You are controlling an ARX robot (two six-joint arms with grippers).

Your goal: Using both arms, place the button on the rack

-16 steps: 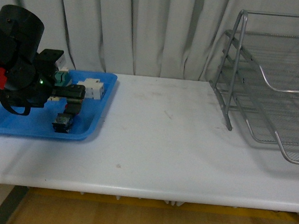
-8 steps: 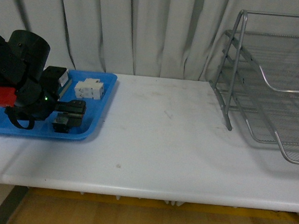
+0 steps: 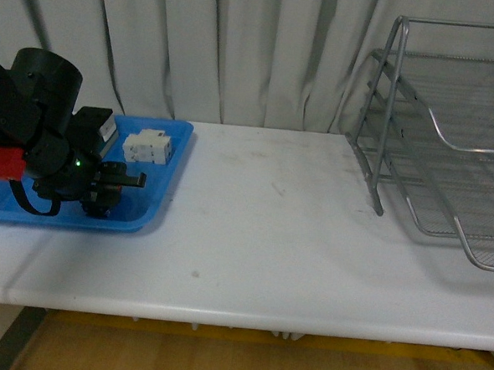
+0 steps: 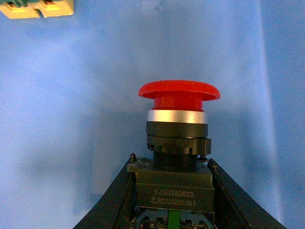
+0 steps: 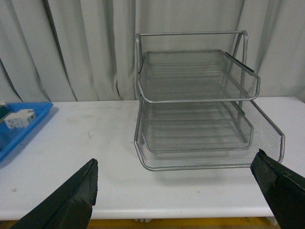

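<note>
In the left wrist view the button [image 4: 177, 138], with a red mushroom cap, silver ring and black body, sits between my left gripper's [image 4: 172, 191] dark jaws, which are shut on its blocky base. In the front view my left gripper [image 3: 105, 195] is down inside the blue tray [image 3: 158, 198] at the table's left; the button is hidden there by the arm. The silver wire-mesh rack [image 3: 450, 155] stands at the far right, and also shows in the right wrist view [image 5: 200, 109]. My right gripper [image 5: 183, 191] is open, empty, above the table's front edge, facing the rack.
A white breaker block [image 3: 147, 145] lies in the blue tray's back part, also seen in the right wrist view [image 5: 19, 118]. A green-and-cream block [image 4: 35, 7] lies on the tray floor beyond the button. A grey curtain hangs behind the white table [image 3: 269, 237].
My left arm has lowered into the blue tray and turned slightly, and its jaws have shut on the button. The rack and the white block have not moved.
</note>
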